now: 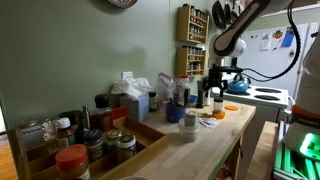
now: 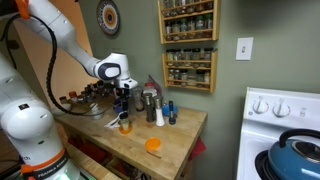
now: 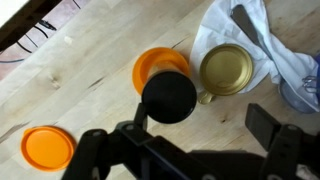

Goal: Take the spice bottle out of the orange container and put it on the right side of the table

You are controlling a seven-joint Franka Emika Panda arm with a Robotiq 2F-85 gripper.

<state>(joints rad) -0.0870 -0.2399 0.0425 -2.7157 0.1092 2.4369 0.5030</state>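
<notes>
In the wrist view the spice bottle's round black cap [image 3: 168, 97] stands up out of the small orange container [image 3: 160, 66] on the light wooden table [image 3: 80, 90]. My gripper [image 3: 205, 125] is open just above them. The cap is close to one finger and the other finger is well apart from it. In an exterior view the gripper [image 2: 122, 100] hangs over the orange container [image 2: 124, 126]. In both exterior views the arm reaches down at the table's stove end [image 1: 215, 88]. The bottle's body is partly hidden.
An orange lid [image 3: 48, 147] lies loose on the wood [image 2: 153, 145]. A gold lid lies on a white cloth [image 3: 262, 40]. Bottles [image 2: 158, 108] crowd behind. A wooden tray of jars [image 1: 100, 140], a white stove [image 2: 290, 110] and a blue kettle [image 2: 300, 150] flank the table.
</notes>
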